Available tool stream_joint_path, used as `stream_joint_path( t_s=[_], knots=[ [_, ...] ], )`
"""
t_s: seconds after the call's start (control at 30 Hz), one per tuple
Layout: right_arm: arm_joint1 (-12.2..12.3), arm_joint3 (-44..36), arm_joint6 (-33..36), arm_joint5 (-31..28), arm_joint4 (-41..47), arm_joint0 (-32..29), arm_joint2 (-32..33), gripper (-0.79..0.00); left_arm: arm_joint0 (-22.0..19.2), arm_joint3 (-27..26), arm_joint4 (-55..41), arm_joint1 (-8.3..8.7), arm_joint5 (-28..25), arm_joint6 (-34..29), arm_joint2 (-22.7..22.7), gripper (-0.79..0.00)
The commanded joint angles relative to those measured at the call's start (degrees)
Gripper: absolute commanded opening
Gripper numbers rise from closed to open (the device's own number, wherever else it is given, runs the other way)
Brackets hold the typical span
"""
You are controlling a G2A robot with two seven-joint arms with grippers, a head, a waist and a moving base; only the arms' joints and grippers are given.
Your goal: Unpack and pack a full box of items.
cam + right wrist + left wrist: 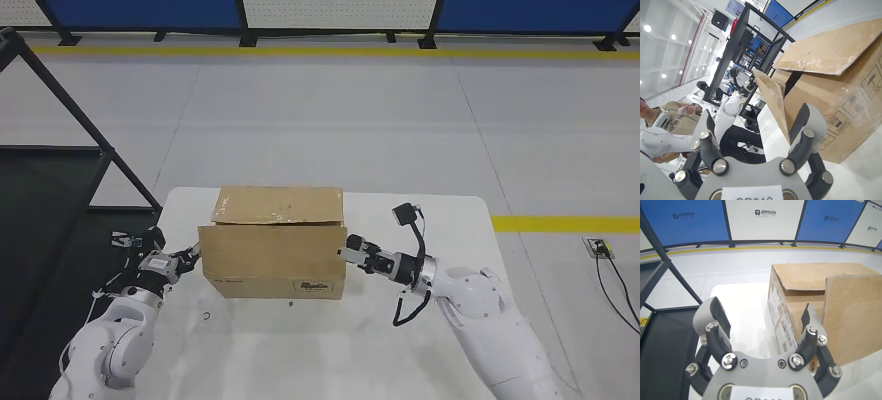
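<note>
A brown cardboard box [275,245] stands in the middle of the white table [300,345]. Its far flap [821,55] lies over the top, while the near flap [851,317] is raised, leaving a dark gap [793,79] into the inside. My left gripper [190,256] is at the box's left end, open [762,315], with bare table and part of the labelled end between its fingers. My right gripper [352,247] is at the box's right end, open [755,121], and the raised flap's side edge [778,106] runs down between its fingers, close to one pad [800,117]. The contents are hidden.
A black metal rack [60,200] stands just left of the table, close to my left arm. Bare tabletop lies in front of the box and to its right [450,215]. Blue and white panels [340,12] line the far side of the floor.
</note>
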Motion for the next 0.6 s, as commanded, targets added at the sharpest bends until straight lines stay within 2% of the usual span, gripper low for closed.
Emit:
stream_joint_path(
  t_s=[0.0,0.07,0.1,0.2,0.4,0.57],
  knots=[
    [0.05,-0.47,-1.73,0.07,-2.4,-0.17,-0.11,0.0,0.6,-0.43,-0.17,0.04,-0.43,0.26,-0.25,0.0],
    [0.0,-1.03,-3.65,0.22,-5.06,-0.2,-0.64,-0.009,0.86,-0.66,-0.29,0.07,-0.58,0.32,-0.4,0.0],
    [-0.06,-1.2,-4.45,0.39,-5.8,-0.19,-0.94,-0.132,0.92,-0.73,-0.35,0.08,-0.63,0.34,-0.44,0.0],
    [-0.19,-1.3,-6.59,0.74,-8.66,0.37,-1.72,-0.326,1.04,-0.99,-0.78,0.11,-1.06,0.29,-0.63,0.0],
    [-0.58,0.51,-8.77,2.28,-12.79,2.54,-3.63,-0.44,1.43,-1.58,-1.06,0.15,-1.14,0.3,-0.79,0.0],
    [-0.83,1.73,-9.33,2.37,-13.53,3.53,-4.67,-0.76,1.79,-1.68,-1.26,0.13,-0.51,0.83,-0.88,0.0]
  ],
)
